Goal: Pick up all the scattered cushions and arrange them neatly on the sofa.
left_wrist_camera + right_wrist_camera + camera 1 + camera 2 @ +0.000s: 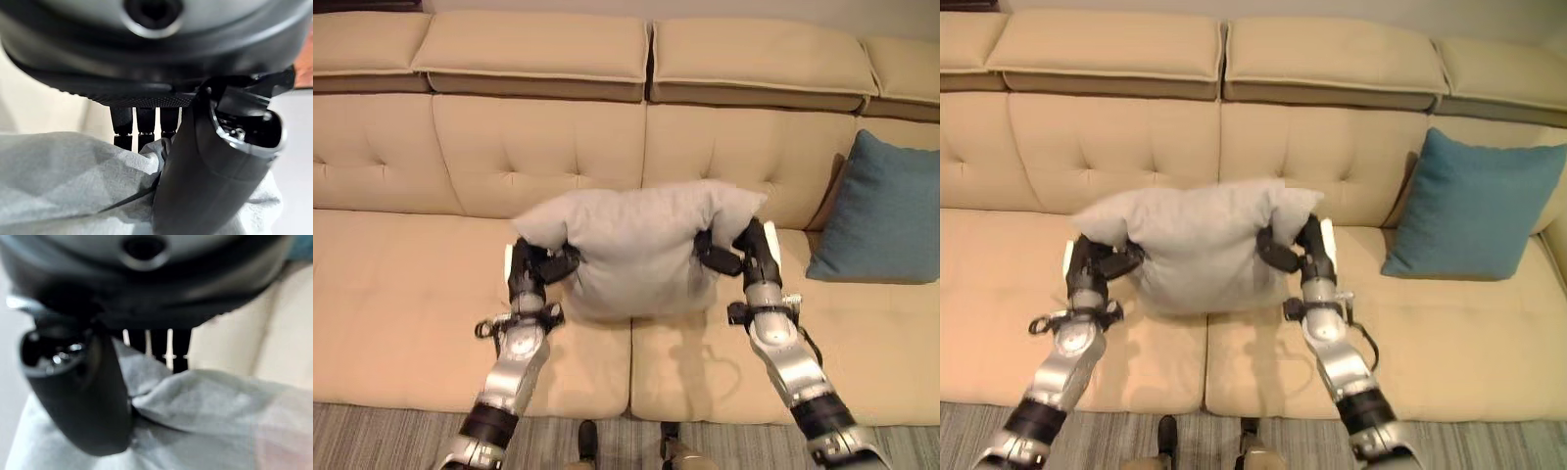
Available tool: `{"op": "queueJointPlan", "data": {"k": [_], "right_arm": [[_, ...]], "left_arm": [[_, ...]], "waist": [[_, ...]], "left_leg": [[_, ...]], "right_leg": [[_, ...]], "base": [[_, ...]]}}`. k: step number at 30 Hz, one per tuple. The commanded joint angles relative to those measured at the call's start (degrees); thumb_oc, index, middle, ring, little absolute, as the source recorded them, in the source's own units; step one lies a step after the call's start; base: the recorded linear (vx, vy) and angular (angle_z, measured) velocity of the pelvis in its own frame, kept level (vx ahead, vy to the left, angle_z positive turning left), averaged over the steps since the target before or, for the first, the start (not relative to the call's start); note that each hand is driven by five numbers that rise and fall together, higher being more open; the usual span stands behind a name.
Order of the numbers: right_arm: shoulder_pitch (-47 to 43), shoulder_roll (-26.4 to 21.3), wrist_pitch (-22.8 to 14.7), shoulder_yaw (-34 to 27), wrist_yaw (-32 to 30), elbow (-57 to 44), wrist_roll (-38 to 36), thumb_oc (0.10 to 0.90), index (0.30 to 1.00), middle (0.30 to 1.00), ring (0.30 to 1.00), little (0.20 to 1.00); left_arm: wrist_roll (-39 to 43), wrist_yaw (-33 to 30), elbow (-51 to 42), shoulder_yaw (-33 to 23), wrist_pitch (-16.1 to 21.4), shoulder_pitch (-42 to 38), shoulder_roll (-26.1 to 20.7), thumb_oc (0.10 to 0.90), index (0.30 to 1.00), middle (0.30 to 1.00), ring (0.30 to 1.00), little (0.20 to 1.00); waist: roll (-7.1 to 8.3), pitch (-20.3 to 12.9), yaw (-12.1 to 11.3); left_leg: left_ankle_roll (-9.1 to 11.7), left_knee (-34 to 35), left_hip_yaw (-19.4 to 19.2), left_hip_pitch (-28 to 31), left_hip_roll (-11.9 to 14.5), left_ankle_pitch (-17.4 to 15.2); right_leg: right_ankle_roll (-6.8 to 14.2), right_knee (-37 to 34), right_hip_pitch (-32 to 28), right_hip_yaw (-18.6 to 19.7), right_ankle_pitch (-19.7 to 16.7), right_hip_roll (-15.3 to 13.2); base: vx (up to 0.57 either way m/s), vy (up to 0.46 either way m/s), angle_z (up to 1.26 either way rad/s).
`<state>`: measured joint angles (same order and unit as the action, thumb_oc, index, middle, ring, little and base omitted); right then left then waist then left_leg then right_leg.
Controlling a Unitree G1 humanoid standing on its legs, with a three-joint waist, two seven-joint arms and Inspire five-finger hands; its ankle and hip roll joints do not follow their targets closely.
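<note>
Grey cushion [641,250] pinched between left hand [530,271] and right hand [744,250].

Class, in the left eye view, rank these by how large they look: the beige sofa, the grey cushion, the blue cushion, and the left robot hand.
1. Beige sofa
2. Grey cushion
3. Blue cushion, partly cut off at the edge
4. Left robot hand

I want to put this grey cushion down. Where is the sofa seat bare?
Bare: the sofa seat to the left of the left hand. The strip between the right hand and the blue cushion is narrow. Both hands grip the grey cushion.
</note>
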<state>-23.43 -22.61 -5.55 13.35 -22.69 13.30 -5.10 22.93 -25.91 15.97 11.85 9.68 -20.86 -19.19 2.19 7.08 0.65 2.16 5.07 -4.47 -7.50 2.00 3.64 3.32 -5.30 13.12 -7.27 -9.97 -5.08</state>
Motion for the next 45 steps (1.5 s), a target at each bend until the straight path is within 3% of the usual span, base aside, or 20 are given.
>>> {"op": "queueJointPlan", "data": {"k": [1,6,8,12,14,24,25,26,27,36,40,42,45], "right_arm": [[-13.2,2.1,-9.3,2.6,-2.4,-2.2,1.2,0.4,0.3,0.3,0.3,0.3],[-24.5,-0.1,-9.8,5.1,-4.9,2.9,0.4,0.4,0.3,0.3,0.3,0.3],[-30.9,-1.5,-10.4,6.7,-6.1,7.4,-0.6,0.4,0.3,0.3,0.3,0.3],[-34.7,-2.2,-10.7,7.9,-5.9,11.7,-2.4,0.4,0.3,0.3,0.3,0.3],[-38.1,-3.5,-11.1,10.0,-5.2,17.1,-3.8,0.4,0.3,0.3,0.3,0.3],[-38.5,-4.9,-9.5,11.0,-5.2,24.4,-3.8,0.411,0.316,0.316,0.316,0.316],[-38.1,-4.9,-9.1,11.2,-5.1,26.1,-3.6,0.58,0.571,0.571,0.571,0.571],[-38.0,-4.8,-9.0,11.2,-5.3,26.7,-3.3,0.778,0.867,0.867,0.867,0.867],[-38.1,-4.8,-9.0,11.2,-5.3,26.7,-3.3,0.8,0.9,0.9,0.9,0.9],[-42.2,-13.2,-8.1,9.5,-7.0,32.3,-5.0,0.8,0.9,0.9,0.9,0.9],[-41.6,-18.4,-7.6,8.4,-5.7,34.6,-7.7,0.8,0.9,0.9,0.9,0.9],[-40.4,-23.4,-6.9,9.0,-4.2,36.2,-7.7,0.8,0.9,0.9,0.9,0.9],[-34.0,-26.2,-7.0,5.3,-2.8,34.4,-8.4,0.8,0.9,0.9,0.9,0.9]], "left_arm": [[-3.9,-0.1,-2.7,8.6,11.2,-16.3,-0.1,0.4,0.3,0.3,0.3,0.3],[-4.9,-3.1,4.3,11.6,11.9,-28.4,-2.9,0.4,0.3,0.3,0.3,0.3],[-4.1,-3.5,11.5,14.1,12.2,-36.7,-5.0,0.4,0.3,0.3,0.3,0.3],[-2.5,-2.5,17.0,15.6,12.3,-40.9,-6.4,0.4,0.3,0.3,0.3,0.3],[0.0,-1.0,23.9,17.1,12.1,-44.3,-6.7,0.4,0.3,0.3,0.3,0.3],[0.8,1.0,26.0,17.1,11.6,-40.6,-5.6,0.4,0.3,0.3,0.3,0.3],[0.8,1.4,27.7,17.3,11.2,-40.5,-5.8,0.673,0.709,0.709,0.709,0.709],[0.6,1.4,28.3,17.3,11.1,-40.6,-6.0,0.8,0.9,0.9,0.9,0.9],[0.6,1.4,28.3,17.3,11.1,-40.7,-6.0,0.8,0.9,0.9,0.9,0.9],[3.5,1.5,34.6,13.5,11.0,-43.7,-14.0,0.8,0.9,0.9,0.9,0.9],[6.5,3.3,36.9,10.8,10.7,-41.8,-18.2,0.8,0.9,0.9,0.9,0.9],[7.4,5.3,37.0,9.4,10.5,-39.7,-22.2,0.8,0.9,0.9,0.9,0.9],[6.8,6.6,32.7,6.9,10.8,-33.7,-25.2,0.8,0.9,0.9,0.9,0.9]], "waist": [[0.21,-3.3,-1.7],[0.08,-2.4,-1.3],[-0.27,-2.1,-0.3],[-0.95,-2.5,0.5],[-1.16,-2.6,0.9],[-1.74,-2.1,0.9],[-1.7,-2.2,0.9],[-1.7,-2.3,1.0],[-1.7,-2.3,1.0],[-1.38,-3.5,0.6],[-1.07,-4.4,0.5],[-0.9,-5.0,0.5],[-0.84,-5.8,0.4]], "left_leg": [[0.1,-0.1,2.6,-0.4,-1.6,-5.1],[0.5,-0.1,3.0,-5.4,-1.6,-3.5],[1.2,-0.1,3.3,-9.5,-2.0,-1.9],[1.8,-0.1,3.6,-14.1,-2.4,-0.6],[2.3,-0.1,3.8,-17.8,-2.7,0.7],[3.1,-0.1,4.3,-23.9,-2.9,2.4],[3.1,-0.1,4.4,-24.4,-3.0,2.7],[3.2,-0.1,4.4,-24.7,-3.0,2.8],[3.2,-0.1,4.4,-24.7,-3.0,2.8],[3.7,-0.1,4.9,-25.3,-3.4,2.8],[3.8,-0.1,4.9,-24.7,-3.4,2.5],[3.9,-0.1,4.9,-24.0,-3.4,2.3],[3.9,-0.1,4.9,-22.9,-3.3,2.0]], "right_leg": [[6.5,0.3,-4.2,0.5,7.7,0.2],[6.4,0.3,0.7,0.7,6.3,0.6],[6.2,0.3,4.6,0.5,5.1,0.6],[6.2,0.3,8.9,0.2,4.1,0.3],[6.4,0.3,12.5,0.2,3.1,0.2],[6.5,0.3,18.9,-0.1,2.2,-0.1],[6.6,0.3,19.6,-0.1,2.0,-0.2],[6.6,0.3,20.0,-0.1,1.9,-0.1],[6.6,0.3,20.0,-0.1,1.9,-0.2],[7.1,0.3,20.4,-0.8,1.8,-0.5],[7.1,0.3,19.8,-1.2,2.0,-0.6],[7.1,0.3,18.9,-1.7,2.1,-0.7],[7.1,0.3,17.8,-1.9,2.4,-0.7]], "base": [[-0.11,-0.017,-0.01],[-0.12,-0.014,-0.01],[-0.16,-0.004,0.01],[-0.08,0.006,0.01],[-0.08,-0.006,0.01],[-0.03,0.004,0.04],[-0.02,-0.006,-0.39],[-0.02,-0.006,-0.1],[-0.02,-0.007,0.12],[0.0,-0.004,0.01],[0.02,-0.011,0.01],[0.02,-0.004,0.02],[0.04,-0.002,0.06]]}}
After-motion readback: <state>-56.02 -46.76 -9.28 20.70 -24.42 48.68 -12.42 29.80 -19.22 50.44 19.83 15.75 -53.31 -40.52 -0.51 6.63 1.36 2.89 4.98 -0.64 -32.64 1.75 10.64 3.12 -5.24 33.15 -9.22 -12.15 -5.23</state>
